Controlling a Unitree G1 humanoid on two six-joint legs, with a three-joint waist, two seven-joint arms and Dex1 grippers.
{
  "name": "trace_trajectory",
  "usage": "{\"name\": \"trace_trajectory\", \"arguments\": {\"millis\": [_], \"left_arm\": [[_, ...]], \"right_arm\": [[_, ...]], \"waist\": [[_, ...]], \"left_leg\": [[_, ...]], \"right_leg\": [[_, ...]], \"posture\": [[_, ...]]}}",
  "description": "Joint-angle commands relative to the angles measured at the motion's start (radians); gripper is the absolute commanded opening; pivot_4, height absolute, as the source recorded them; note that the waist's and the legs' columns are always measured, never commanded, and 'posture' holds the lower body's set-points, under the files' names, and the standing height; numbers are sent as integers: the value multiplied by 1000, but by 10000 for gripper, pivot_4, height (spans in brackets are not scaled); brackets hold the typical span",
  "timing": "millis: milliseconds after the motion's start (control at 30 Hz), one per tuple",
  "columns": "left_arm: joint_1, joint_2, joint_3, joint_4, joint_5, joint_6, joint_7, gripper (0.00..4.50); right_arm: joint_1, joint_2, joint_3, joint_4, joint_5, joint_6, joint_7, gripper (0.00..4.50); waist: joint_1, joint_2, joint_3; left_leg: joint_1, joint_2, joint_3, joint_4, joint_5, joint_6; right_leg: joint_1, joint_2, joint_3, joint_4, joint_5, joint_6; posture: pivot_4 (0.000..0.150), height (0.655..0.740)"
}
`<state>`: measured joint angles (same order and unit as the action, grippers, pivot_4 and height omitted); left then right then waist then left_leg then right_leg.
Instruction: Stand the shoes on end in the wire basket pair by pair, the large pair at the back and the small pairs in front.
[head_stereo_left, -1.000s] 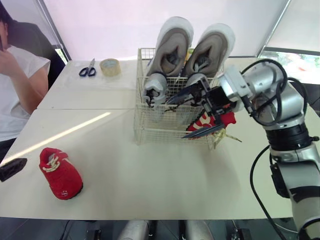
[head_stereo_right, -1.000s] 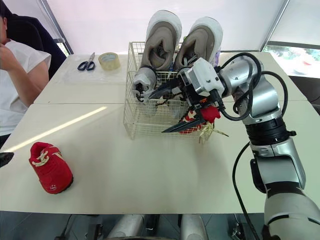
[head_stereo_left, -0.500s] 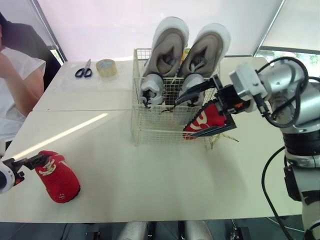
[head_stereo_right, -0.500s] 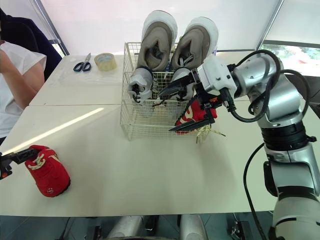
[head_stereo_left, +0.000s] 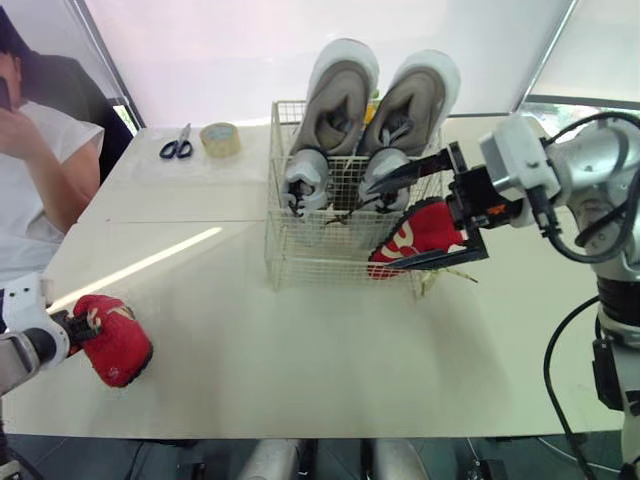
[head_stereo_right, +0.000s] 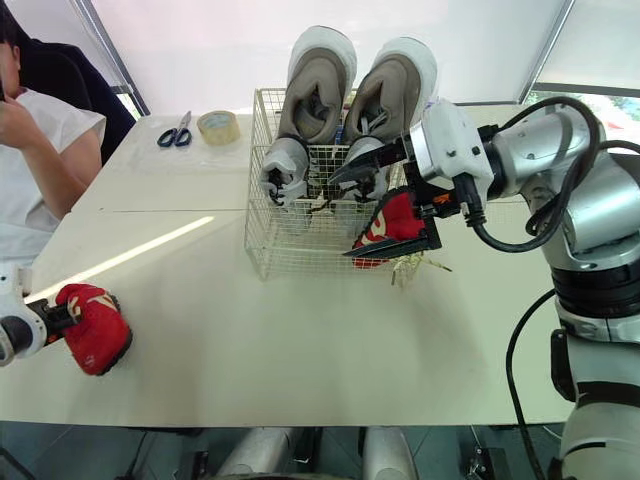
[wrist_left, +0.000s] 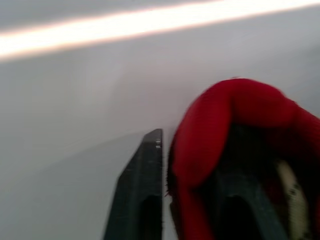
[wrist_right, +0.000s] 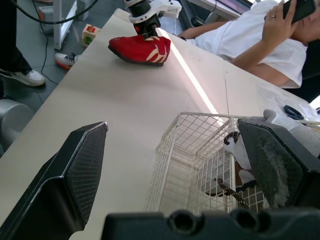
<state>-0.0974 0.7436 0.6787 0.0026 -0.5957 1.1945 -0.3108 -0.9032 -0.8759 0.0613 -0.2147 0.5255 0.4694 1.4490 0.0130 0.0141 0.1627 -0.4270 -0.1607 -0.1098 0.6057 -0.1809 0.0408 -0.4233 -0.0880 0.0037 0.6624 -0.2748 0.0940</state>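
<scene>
Right gripper (head_stereo_left: 374, 228) jaws spread wide, freeing red shoe (head_stereo_left: 420, 232) upended at wire basket (head_stereo_left: 320, 262) front corner — left gripper (head_stereo_right: 65, 315) jaws seemingly pinching its mate (head_stereo_right: 98, 340) by the heel, for lifting.

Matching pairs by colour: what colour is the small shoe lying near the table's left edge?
Red, with cream laces. The small shoe shows best in the right wrist view.

white table (head_stereo_left: 300, 380), sunlight streak (head_stereo_left: 140, 266) across it, bright white wall (head_stereo_left: 240, 50) behind

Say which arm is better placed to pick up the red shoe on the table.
Left: the left gripper is at that red shoe; the right gripper hangs open at the wire basket, far from it.
</scene>
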Motion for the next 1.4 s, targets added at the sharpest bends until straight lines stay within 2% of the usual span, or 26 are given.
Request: {"name": "trace_trajectory", "arguments": {"millis": [33,100,200,267,367,467,600,733,900,1233,1400], "left_arm": [[-49,-15,-9,-43,-29,-9,-20,99],[-143,-27,7,-134,-80,-74,-39,99],[-279,-60,17,-223,-138,-143,-46,99],[-381,-83,-6,-274,-161,-212,-47,99],[-507,-115,-38,-310,-215,-239,-27,99],[-612,-164,-135,-362,-241,-297,-35,99],[-616,-183,-337,-430,-107,-464,-103,99],[-614,-230,-466,-420,37,-623,-85,99],[-566,-319,-661,-398,295,-897,-54,99],[-453,-468,-806,-263,643,-1349,87,99],[-417,-534,-823,-137,760,-1526,193,99]], "right_arm": [[-5,-16,-34,-28,12,-3,-13,45000],[-8,-20,-31,-26,7,-5,-16,45000],[-12,-21,-28,-21,3,-8,-19,45000],[-15,-21,-27,-17,-1,-11,-20,45000],[-20,-23,-27,-14,-7,-14,-25,45000],[-15,-31,-34,-14,-15,-13,-36,45000],[7,-56,-58,-47,-4,13,-64,45000],[35,-83,-84,-72,9,39,-94,45000],[100,-115,-140,-140,40,94,-157,45000],[159,-145,-185,-215,83,150,-218,45000],[164,-156,-192,-233,102,173,-235,45000]], "waist": [[0,0,0],[3,-3,1],[9,-18,5],[2,-19,4],[-5,-19,4],[-5,-19,4],[0,-20,5],[1,-20,5],[2,-20,5],[6,-20,5],[28,-19,5]], "left_leg": [[0,2,1,0,0,0],[-1,3,1,1,0,0],[-8,4,0,5,0,0],[-11,4,0,9,1,-2],[-12,2,2,8,0,0],[-15,3,5,7,2,-2],[-17,3,4,7,2,-3],[-16,3,5,8,-1,2],[-16,3,4,9,-1,2],[-16,3,4,10,-1,2],[-16,3,4,11,-1,3]], "right_leg": [[1,0,-1,0,0,-1],[1,0,-3,0,1,-1],[-1,0,-8,0,1,-2],[-5,1,-9,-2,3,-2],[-3,0,-7,-10,11,10],[-2,0,-6,-12,11,11],[-3,0,-6,-14,11,11],[-1,0,-6,-14,11,11],[-1,0,-6,-13,12,10],[0,0,-7,-13,12,10],[0,0,-7,-13,12,10]], "posture": [[1500,7400],[1500,7400],[1500,7400],[1500,7400],[1500,7400],[1500,7400],[1500,7400],[1500,7400],[1500,7400],[1500,7400],[1500,7400]]}}
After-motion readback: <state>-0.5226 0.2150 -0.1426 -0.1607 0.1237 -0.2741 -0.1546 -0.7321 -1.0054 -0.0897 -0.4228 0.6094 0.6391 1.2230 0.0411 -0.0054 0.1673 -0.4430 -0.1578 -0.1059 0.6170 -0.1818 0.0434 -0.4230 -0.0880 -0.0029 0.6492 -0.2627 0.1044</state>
